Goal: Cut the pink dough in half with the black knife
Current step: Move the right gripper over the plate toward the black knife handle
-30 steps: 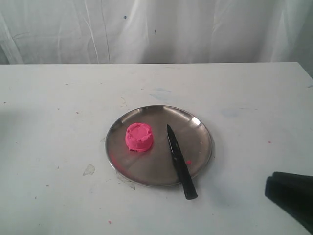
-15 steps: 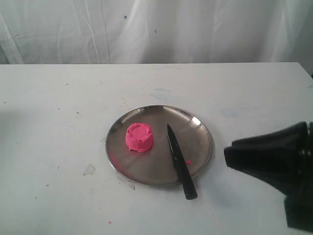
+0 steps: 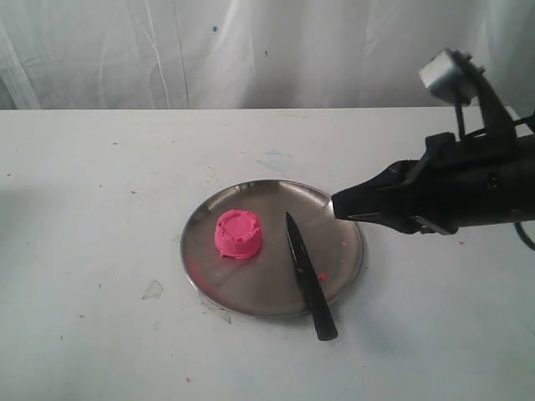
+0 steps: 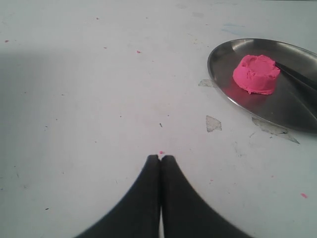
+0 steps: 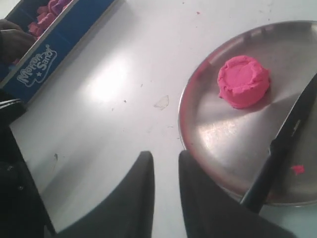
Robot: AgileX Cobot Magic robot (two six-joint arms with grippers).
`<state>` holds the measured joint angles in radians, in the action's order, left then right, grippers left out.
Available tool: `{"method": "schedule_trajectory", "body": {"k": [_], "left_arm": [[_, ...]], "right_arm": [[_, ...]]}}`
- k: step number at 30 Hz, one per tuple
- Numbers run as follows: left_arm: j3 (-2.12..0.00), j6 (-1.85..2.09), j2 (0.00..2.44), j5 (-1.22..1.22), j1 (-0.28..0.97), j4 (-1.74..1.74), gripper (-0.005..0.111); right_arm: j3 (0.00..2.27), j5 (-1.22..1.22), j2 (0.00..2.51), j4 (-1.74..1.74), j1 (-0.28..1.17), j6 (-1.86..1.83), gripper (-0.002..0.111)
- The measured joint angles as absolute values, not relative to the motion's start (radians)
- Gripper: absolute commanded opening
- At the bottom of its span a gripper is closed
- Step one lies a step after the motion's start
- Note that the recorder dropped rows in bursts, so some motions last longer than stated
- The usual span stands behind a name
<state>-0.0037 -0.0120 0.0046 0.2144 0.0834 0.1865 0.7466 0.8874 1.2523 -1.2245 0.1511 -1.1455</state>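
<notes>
Right wrist view: our right gripper (image 5: 166,158) is narrowly parted and empty, left gripper (image 4: 160,159) pinched together, empty. Approaching skewed, we may shove the black knife (image 5: 285,139).

White lettering "Motion Sand" with a small star, on the side of the blue box (image 5: 58,43), right wrist view. Nothing else readable anywhere.

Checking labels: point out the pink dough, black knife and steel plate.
pink dough (image 3: 238,233), exterior view, top face.
black knife (image 3: 308,276), exterior view, midway along it.
steel plate (image 3: 251,286), exterior view, bare floor.
</notes>
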Motion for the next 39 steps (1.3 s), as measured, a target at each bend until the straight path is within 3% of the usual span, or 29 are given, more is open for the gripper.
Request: {"method": "schedule_trajectory", "body": {"k": [5,12,39], "left_arm": [[-0.004,-0.012,0.005,0.214,0.083,0.186,0.0],[-0.004,-0.012,0.005,0.214,0.083,0.186,0.0],[-0.004,-0.012,0.005,0.214,0.083,0.186,0.0]], "right_arm": [[0.744,0.814,1.421,-1.267,0.123,-1.252,0.02],[0.791,0.777,1.617,-1.226,0.121,-1.239,0.043],[0.905,0.795,1.86,-1.121,0.214,-1.166,0.043]]}}
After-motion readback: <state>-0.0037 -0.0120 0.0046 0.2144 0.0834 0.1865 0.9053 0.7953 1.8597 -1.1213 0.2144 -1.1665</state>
